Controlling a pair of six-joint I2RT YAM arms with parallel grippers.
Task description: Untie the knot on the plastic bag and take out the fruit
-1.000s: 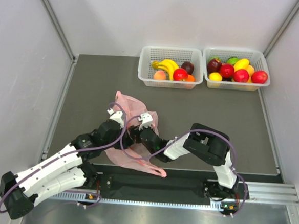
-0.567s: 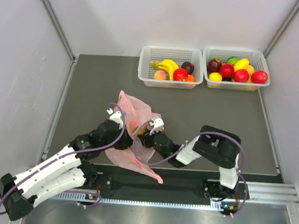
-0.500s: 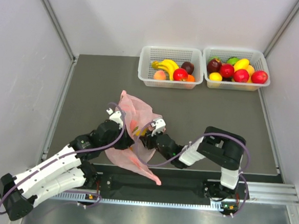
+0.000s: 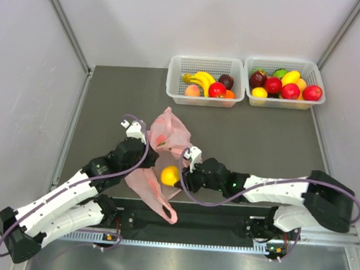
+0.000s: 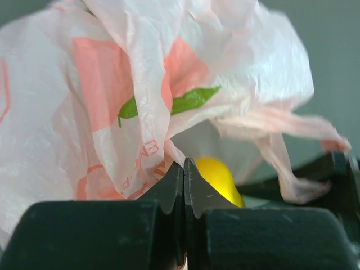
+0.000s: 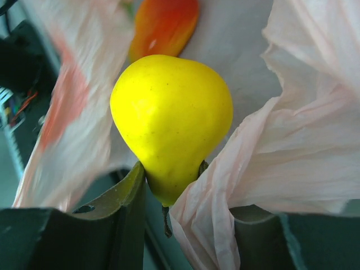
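Right jaws pulled back, yellow pear clamped between them; left jaws pinching plastic bag.

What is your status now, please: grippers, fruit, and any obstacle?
Left gripper shut on bag. Right gripper shut on pear, at bag mouth. Orange-red fruit inside bag. Bag film looks caught beside pear.

plastic bag: was pale translucent pink, printed with salmon patches and green leaves
pear: was bright yellow
oval fruit: was orange shading to red
baskets: were white
table: was dark grey
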